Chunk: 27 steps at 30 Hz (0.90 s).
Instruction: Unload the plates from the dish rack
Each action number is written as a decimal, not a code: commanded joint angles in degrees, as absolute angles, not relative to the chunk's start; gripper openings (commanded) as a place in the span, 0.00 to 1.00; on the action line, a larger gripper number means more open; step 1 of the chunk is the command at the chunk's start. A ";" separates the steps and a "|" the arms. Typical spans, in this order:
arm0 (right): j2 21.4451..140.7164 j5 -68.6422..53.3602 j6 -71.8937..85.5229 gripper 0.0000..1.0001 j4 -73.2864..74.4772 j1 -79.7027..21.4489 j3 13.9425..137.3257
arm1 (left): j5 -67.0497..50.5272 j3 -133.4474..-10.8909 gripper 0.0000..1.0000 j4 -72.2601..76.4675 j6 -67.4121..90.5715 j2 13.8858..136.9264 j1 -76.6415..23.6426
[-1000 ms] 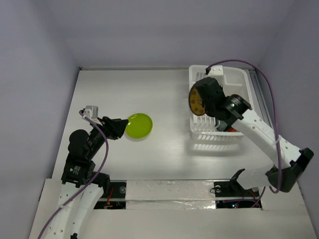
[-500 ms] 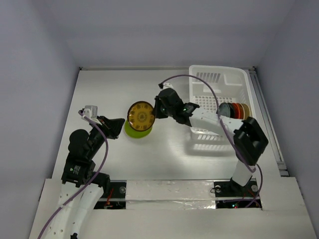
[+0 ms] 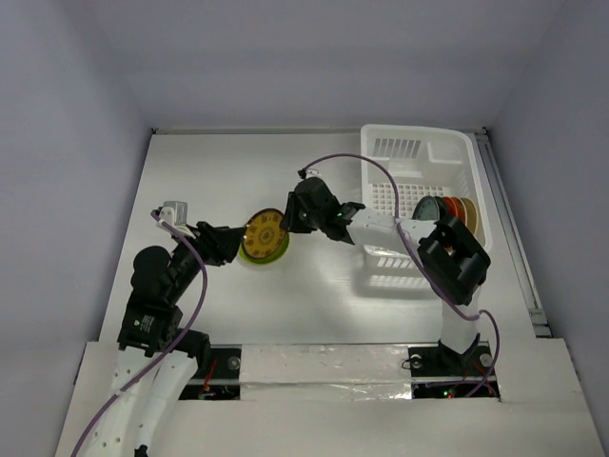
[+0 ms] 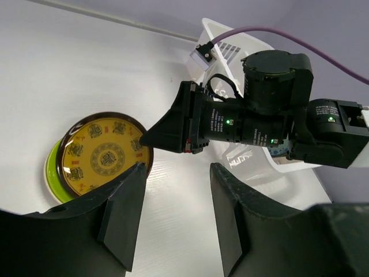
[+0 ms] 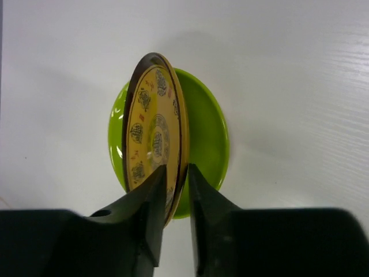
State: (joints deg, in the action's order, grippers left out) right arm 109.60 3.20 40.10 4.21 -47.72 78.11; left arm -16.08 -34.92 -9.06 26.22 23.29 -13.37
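While the right jaws pinch its rim, narrow gap, the yellow patterned plate (image 5: 151, 135) stands tilted on edge directly over the lime green plate (image 5: 206, 135). Green one lies flat on the worktop (image 3: 209, 171), mid-table, well left of the dish rack (image 3: 447, 150). Can't tell whether the two plates touch. Left jaws are open, moderately wide, nothing between them, hovering just beside both plates on the near-left side. Other plates (image 3: 445, 209) stand on edge in a row at the rack's right side: teal, dark, orange, red.
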 commanded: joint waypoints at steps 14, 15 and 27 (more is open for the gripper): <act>97.05 14.99 36.74 0.66 10.63 -49.22 74.27 | -16.79 -35.16 0.45 -6.68 26.10 23.20 -12.92; 94.94 17.29 36.13 0.61 11.50 -49.22 73.57 | -16.79 -35.24 0.45 -6.59 26.19 23.12 -12.92; 69.61 51.85 34.18 0.00 42.96 -31.77 65.13 | -16.79 -35.16 0.00 -6.59 26.19 22.15 -12.92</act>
